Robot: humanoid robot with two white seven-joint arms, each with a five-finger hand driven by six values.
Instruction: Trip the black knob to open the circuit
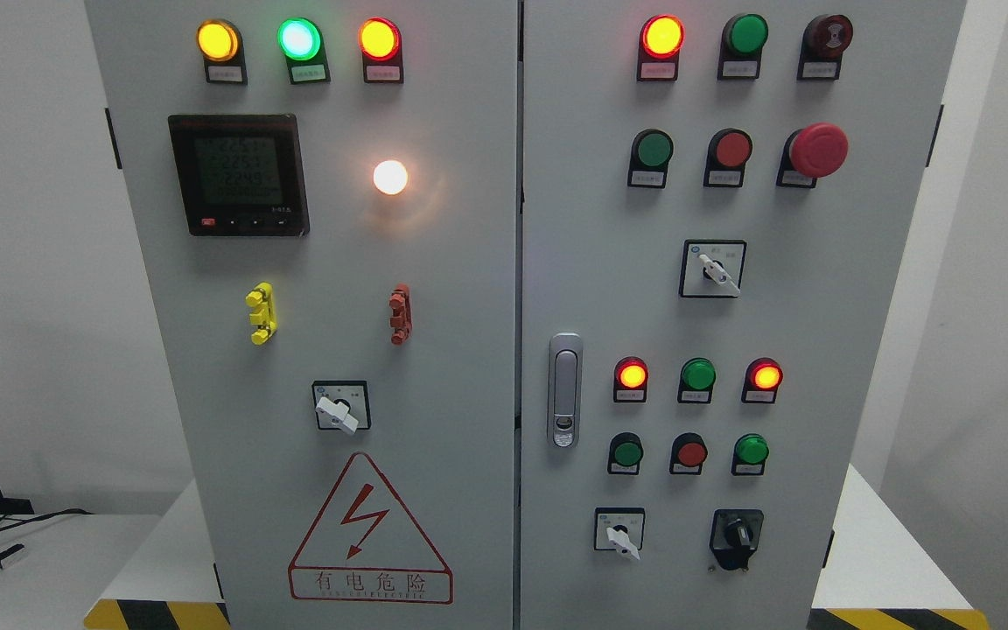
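A black rotary knob (737, 535) sits at the lower right of the grey electrical cabinet's right door (819, 350), its pointer roughly upright. To its left is a white-handled selector switch (619, 534). Neither of my hands nor either arm shows in the head view.
The right door carries lit red lamps (662, 36), green and red push buttons, a red mushroom stop button (817, 149), another white selector (715, 270) and a door latch (564, 389). The left door (338, 350) has lamps, a meter (239, 173), a selector (339, 408) and a warning triangle (370, 532).
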